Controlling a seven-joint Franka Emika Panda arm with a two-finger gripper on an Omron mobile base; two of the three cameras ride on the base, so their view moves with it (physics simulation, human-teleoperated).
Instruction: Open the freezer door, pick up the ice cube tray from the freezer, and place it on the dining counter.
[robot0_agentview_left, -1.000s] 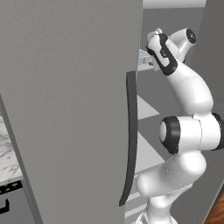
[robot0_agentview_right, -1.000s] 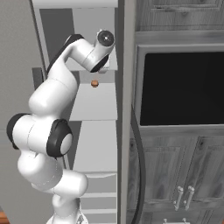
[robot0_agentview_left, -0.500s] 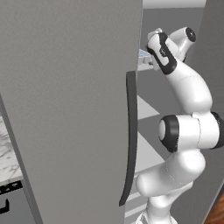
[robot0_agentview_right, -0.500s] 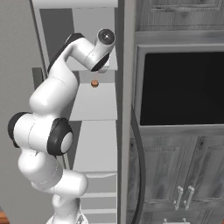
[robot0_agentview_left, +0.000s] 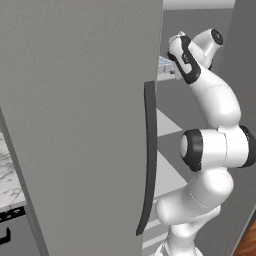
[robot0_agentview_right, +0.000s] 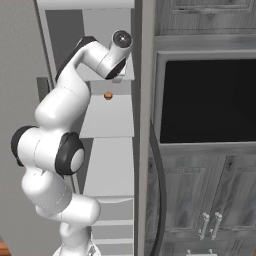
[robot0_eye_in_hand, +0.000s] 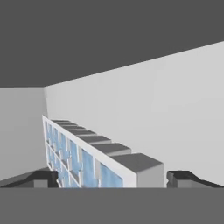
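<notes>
the freezer door (robot0_agentview_left: 80, 125) stands swung open and fills most of the left base view; its dark handle (robot0_agentview_left: 148, 160) runs down the near edge. behind this edge only a small piece of the tray (robot0_agentview_left: 164, 62) is visible, pale blue, on a high shelf inside the freezer; the rest of it is hidden by the door and by the arm (robot0_agentview_left: 210, 150).

in the hand view the tray (robot0_eye_in_hand: 87, 157) lies very close, between the two finger tips (robot0_eye_in_hand: 43, 178), one at each side of it. the gripper (robot0_eye_in_hand: 113, 180) is spread wide, and the tips do not seem to touch the tray, but the near end of the tray is cut off by the bottom of the view, so contact there is hard to judge. the blue cells with whitish rim go away toward the back wall (robot0_eye_in_hand: 140, 109) of the compartment.

in the right base view the arm (robot0_agentview_right: 60, 145) reaches up into the freezer, and the hand itself is covered by the wrist. a small orange thing (robot0_agentview_right: 107, 95) sits on a lower shelf (robot0_agentview_right: 107, 117); what it is cannot be told. to the right there are grey cabinets (robot0_agentview_right: 200, 195) and a dark appliance front (robot0_agentview_right: 207, 100), partly cut off by the frame edge.
</notes>
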